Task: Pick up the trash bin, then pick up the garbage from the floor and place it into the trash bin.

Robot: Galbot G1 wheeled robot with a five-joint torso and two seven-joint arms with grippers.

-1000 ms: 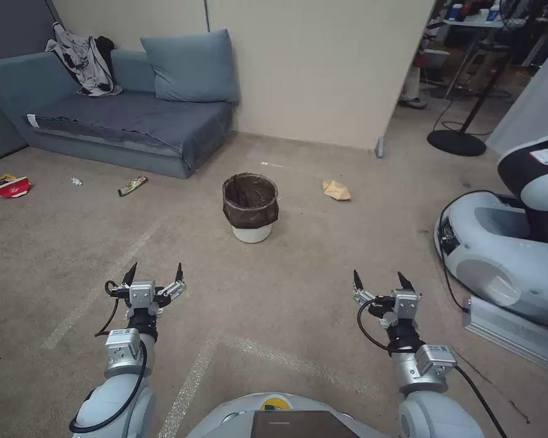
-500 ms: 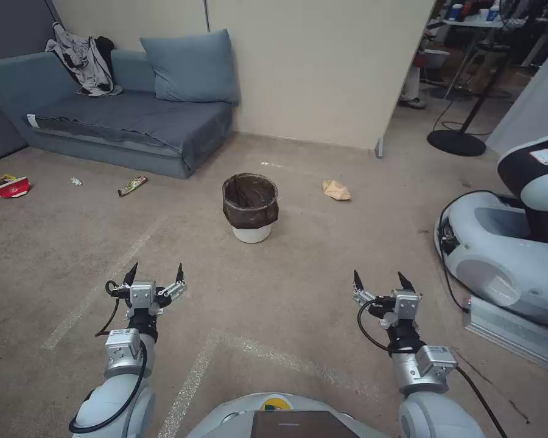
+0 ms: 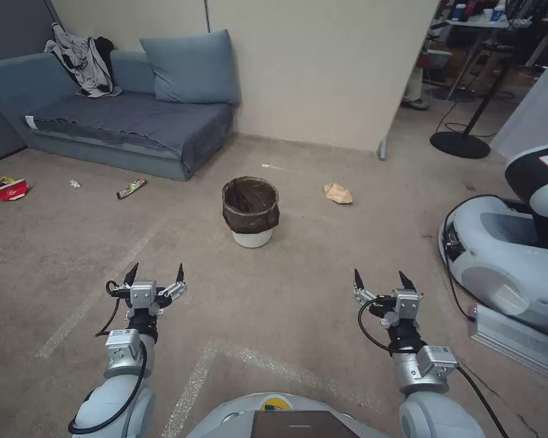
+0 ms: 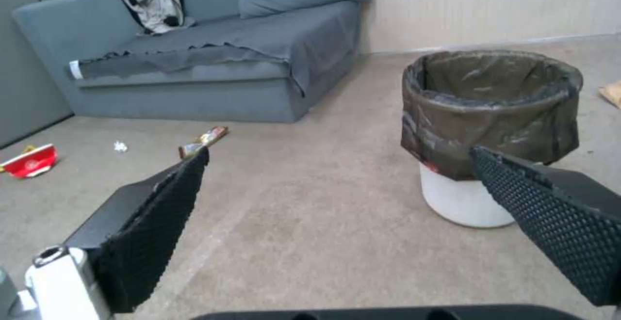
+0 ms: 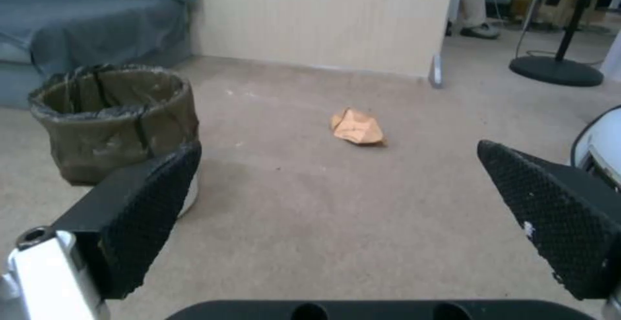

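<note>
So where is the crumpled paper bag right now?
In the head view the crumpled paper bag lies on the carpet, right of the trash bin and apart from it, in front of the beige wall.

— Straight ahead on the carpet?
— Small round white plastic trash bin lined with a dark bag, upright, well beyond both grippers.
— To its right?
— Crumpled tan paper bag, near, apart from it.
— Farther left?
— Long red-green snack wrapper just before the low blue-grey fabric sofa; then a small white paper wad, then a crushed red-and-white carton.
— On the sofa?
— Large blue square cushion at the right end, heap of grey clothes at the left, both against the back.
</note>
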